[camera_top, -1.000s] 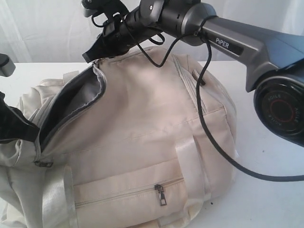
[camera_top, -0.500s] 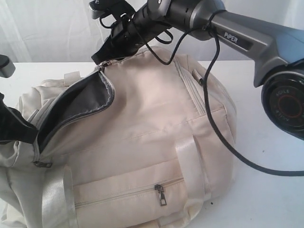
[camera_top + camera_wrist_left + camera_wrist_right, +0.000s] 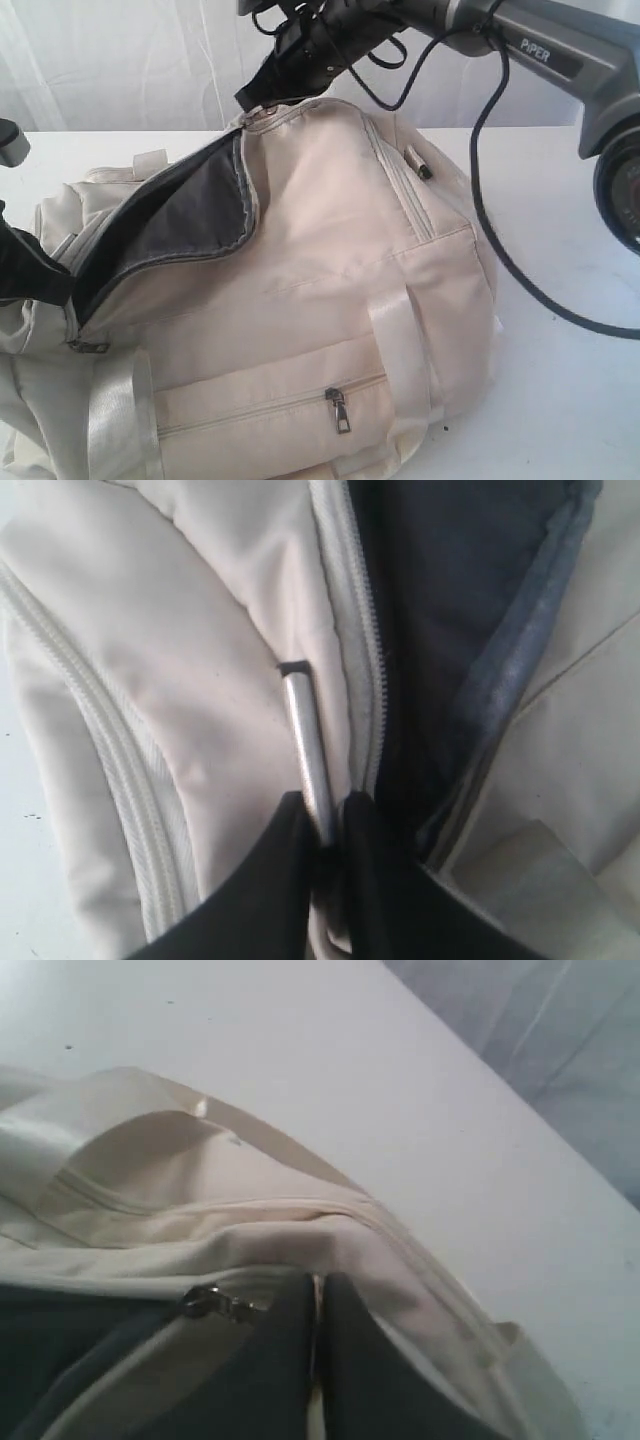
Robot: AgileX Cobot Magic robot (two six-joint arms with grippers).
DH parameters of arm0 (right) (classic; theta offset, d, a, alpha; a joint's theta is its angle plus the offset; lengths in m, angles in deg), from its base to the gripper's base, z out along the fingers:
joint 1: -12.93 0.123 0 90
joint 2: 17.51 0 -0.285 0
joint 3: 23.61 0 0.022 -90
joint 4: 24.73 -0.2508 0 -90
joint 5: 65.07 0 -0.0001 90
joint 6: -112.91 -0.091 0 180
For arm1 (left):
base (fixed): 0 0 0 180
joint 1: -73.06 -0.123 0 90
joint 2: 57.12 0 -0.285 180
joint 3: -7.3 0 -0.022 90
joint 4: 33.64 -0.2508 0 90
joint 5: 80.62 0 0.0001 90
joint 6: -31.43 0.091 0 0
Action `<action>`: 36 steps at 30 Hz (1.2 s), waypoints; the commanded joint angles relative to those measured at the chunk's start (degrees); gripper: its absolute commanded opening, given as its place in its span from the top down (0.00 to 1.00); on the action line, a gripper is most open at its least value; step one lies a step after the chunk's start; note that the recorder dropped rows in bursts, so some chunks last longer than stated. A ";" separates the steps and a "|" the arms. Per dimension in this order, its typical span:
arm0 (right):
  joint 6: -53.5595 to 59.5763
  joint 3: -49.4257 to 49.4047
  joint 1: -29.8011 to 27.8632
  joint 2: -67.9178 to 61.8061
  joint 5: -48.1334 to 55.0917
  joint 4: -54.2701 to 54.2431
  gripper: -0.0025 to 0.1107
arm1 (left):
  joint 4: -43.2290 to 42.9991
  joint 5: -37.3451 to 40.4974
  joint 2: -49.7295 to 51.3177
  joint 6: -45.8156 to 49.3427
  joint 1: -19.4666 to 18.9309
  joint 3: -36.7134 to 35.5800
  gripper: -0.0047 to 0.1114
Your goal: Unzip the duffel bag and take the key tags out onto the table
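The cream duffel bag [image 3: 320,280] lies on the white table [image 3: 560,400]. Its top zipper is open from the left end up to the crown, and the flap shows dark grey lining [image 3: 190,220]. At the crown, my right gripper [image 3: 262,97] is shut on the zipper pull, next to the metal slider [image 3: 210,1303]. At the bag's left end, my left gripper [image 3: 325,825] is shut on a metal pull tab [image 3: 303,742] beside the opening. The key tags are hidden.
A black cable [image 3: 495,250] hangs from the right arm in a loop in front of the bag's right side. The zipped front pocket has a pull [image 3: 341,410]. Another zipper, with a dark pull [image 3: 418,162], runs across the bag's right end.
My right gripper has moved right and upward along the bag's top with the zipper pull. The opening is longer and more grey lining shows. The left gripper has stayed put.
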 commanded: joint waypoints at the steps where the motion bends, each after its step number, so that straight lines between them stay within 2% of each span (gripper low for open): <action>1: 0.58 0.20 -3.44 1.02 -1.75 2.50 0.98 | -0.16 3.98 -0.41 -0.53 0.33 -0.27 0.96; 7: 0.11 0.20 -7.71 1.12 -0.49 2.56 0.98 | -0.39 3.98 -0.41 -0.80 0.33 -0.27 0.96; 15: 0.11 0.20 -14.15 3.90 8.73 2.72 0.98 | -0.39 3.98 -0.41 -0.80 0.33 -0.27 0.96; 23: -0.99 0.20 -17.08 4.35 12.83 2.66 0.98 | -0.38 3.84 -0.41 -0.81 0.33 -0.27 0.96; 27: -0.75 0.20 -17.08 4.35 13.05 -1.41 0.98 | -0.38 1.31 -0.41 0.09 0.33 -0.27 0.96; 28: -0.12 0.20 -17.08 4.35 13.20 -3.60 0.98 | -0.38 0.23 -0.41 0.09 0.33 -0.27 0.94; 30: 2.00 0.20 -17.08 4.35 13.79 -8.39 0.98 | -0.07 -1.88 -0.41 0.09 0.33 0.56 0.84; 35: 3.29 0.20 -17.08 4.35 14.27 -13.25 0.98 | 0.99 -1.91 -0.41 0.09 0.33 5.68 0.45; 36: 3.29 0.20 -17.08 4.35 14.14 -13.24 0.98 | 1.60 -1.91 -0.41 0.09 0.33 6.95 0.40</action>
